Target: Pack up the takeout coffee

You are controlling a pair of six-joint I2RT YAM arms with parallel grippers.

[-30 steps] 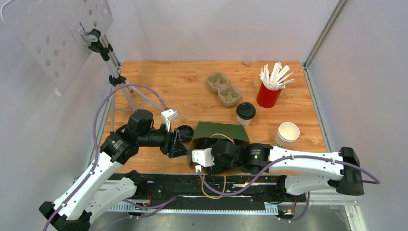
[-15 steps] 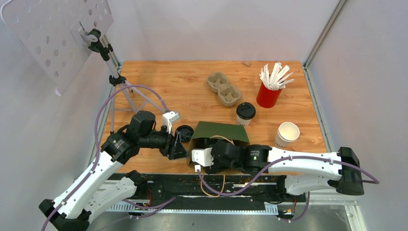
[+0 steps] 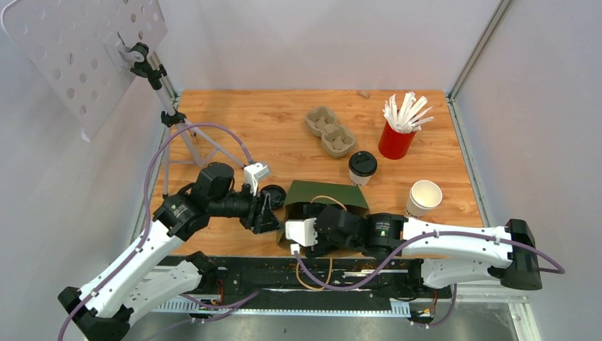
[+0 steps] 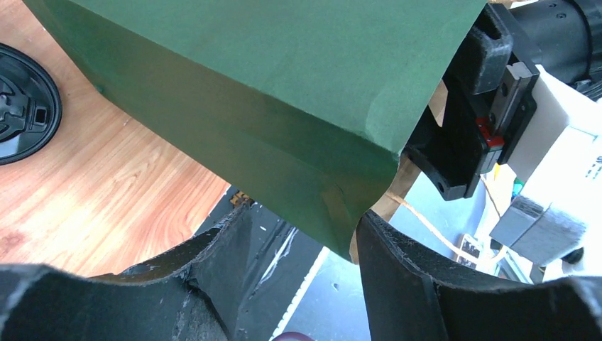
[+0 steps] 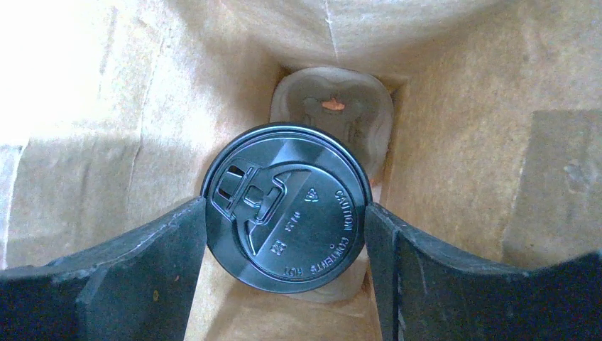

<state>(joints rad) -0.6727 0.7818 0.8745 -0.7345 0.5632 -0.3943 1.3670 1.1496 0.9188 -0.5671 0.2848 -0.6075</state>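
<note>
A green paper bag (image 3: 326, 193) lies on its side at the table's near middle. My right gripper (image 3: 316, 220) reaches into its mouth. In the right wrist view a coffee cup's black lid (image 5: 287, 206) faces me inside the bag, seated in a grey pulp carrier (image 5: 334, 106). My right gripper (image 5: 286, 213) touches the lid's rim on both sides. A second lidded coffee cup (image 3: 362, 168) stands behind the bag. My left gripper (image 3: 268, 213) is at the bag's left near corner. In the left wrist view that gripper (image 4: 305, 217) has its fingers apart around the bag's corner (image 4: 341, 213).
A loose black lid (image 3: 272, 195) lies left of the bag, also in the left wrist view (image 4: 21, 99). An open white cup (image 3: 424, 197) stands at the right. A second pulp carrier (image 3: 330, 131) and a red cup of stirrers (image 3: 396, 138) stand at the back. A tripod stand (image 3: 174, 121) is at the left.
My left arm has barely moved at the bag's corner. My right arm's elbow has barely moved and its gripper stays in the bag.
</note>
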